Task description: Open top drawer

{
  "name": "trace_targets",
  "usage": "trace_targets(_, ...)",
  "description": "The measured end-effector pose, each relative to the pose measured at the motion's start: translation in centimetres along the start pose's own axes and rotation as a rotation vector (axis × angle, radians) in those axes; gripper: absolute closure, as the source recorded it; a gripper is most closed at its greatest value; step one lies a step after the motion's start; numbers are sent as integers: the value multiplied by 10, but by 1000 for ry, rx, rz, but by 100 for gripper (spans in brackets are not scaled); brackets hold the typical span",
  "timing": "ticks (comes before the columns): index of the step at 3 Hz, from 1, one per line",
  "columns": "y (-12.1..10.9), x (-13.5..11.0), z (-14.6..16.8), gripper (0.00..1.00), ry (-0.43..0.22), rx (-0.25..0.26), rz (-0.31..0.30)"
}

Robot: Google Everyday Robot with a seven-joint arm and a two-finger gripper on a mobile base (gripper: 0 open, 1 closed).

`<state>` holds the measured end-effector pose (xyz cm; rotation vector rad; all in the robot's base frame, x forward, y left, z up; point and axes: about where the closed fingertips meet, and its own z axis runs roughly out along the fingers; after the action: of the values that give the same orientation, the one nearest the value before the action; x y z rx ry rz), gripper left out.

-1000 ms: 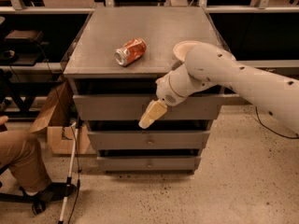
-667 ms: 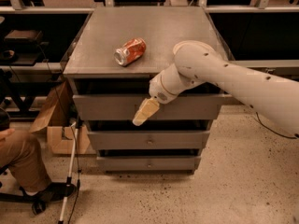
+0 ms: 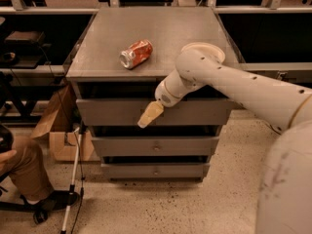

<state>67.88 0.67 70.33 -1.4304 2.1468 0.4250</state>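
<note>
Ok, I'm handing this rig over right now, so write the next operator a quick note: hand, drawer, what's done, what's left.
The hand is in front of the top drawer, near the middle of its front.
Top drawer: looks closed; its knob is not visible, probably hidden behind the hand.
Done: approach only; the hand is at the drawer front.
Left: take hold of the knob and pull the drawer out.
Also: a crushed can lies on the cabinet top.

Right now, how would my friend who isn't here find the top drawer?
Find the grey cabinet with a crushed can on top. The top drawer is the highest of three grey fronts, under the top. It is wider and taller than the two drawers below, and the gripper hangs in front of it.
</note>
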Motion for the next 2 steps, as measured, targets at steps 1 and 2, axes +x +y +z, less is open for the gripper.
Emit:
trace_targets(1,-9,7,16,0,37,0,54)
trace_targets(2,-12,24,25,4,72,-6,83)
